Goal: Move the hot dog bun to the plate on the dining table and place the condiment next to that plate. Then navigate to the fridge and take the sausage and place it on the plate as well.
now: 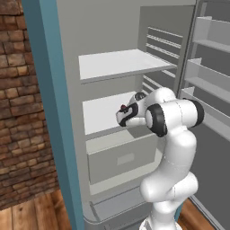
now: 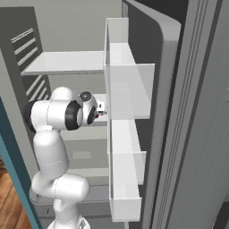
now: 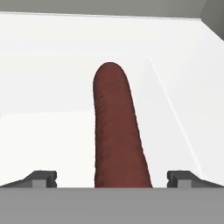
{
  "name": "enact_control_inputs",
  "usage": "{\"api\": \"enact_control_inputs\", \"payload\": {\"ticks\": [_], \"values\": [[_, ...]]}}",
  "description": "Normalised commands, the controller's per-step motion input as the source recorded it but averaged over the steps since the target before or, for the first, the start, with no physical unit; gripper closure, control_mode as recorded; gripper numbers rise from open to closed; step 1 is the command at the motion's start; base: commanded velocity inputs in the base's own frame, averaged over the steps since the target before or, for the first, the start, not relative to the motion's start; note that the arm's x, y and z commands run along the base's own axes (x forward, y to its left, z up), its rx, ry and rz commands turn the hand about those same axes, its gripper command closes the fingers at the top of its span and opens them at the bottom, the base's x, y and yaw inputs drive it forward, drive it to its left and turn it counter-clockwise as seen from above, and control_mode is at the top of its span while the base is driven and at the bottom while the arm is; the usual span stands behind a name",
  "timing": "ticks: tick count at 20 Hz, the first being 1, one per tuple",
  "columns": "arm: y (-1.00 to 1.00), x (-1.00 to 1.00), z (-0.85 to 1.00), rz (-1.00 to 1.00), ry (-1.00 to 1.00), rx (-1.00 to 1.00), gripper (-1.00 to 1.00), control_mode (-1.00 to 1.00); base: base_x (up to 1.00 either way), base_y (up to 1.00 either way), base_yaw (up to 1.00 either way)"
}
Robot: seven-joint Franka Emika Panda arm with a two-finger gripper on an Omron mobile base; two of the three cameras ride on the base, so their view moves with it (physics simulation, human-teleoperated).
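Note:
The sausage (image 3: 114, 127), a dark red-brown cylinder, lies on a white shelf (image 3: 52, 87) inside the fridge (image 1: 103, 27) and points away from the hand. My gripper (image 3: 112, 178) is open, one fingertip on each side of the sausage's near end, and neither touches it. From the left base view the hand (image 1: 127, 113) reaches over the middle shelf (image 1: 101, 112). The hot dog bun, the plate, the condiment and the dining table are out of view.
The fridge door stands open at the right with its white bins (image 2: 127, 94) close to the arm. An upper shelf (image 1: 119, 63) hangs above the hand and a pale drawer (image 1: 121, 155) sits below. A brick wall (image 1: 20, 112) stands at the left.

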Motion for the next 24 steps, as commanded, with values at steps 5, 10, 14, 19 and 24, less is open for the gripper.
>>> {"api": "enact_control_inputs", "payload": {"ticks": [5, 10, 14, 19, 24], "values": [[0.00, 0.19, -0.22, 0.00, 0.00, 0.00, 1.00, -1.00, 0.00, 0.00, 0.00], [0.00, 0.00, -0.18, 0.00, 0.00, 0.00, 1.00, -1.00, 0.00, 0.00, 0.00], [0.00, -0.38, -0.14, 0.00, -0.05, 0.00, 1.00, -1.00, 0.00, 0.00, 0.00], [0.00, -0.83, 0.07, 0.00, -0.16, 0.00, 1.00, -1.00, 0.00, 0.00, 0.00], [0.00, -0.59, 0.67, 0.00, -0.16, 0.00, 1.00, -1.00, 0.00, 0.00, 0.00]]}}
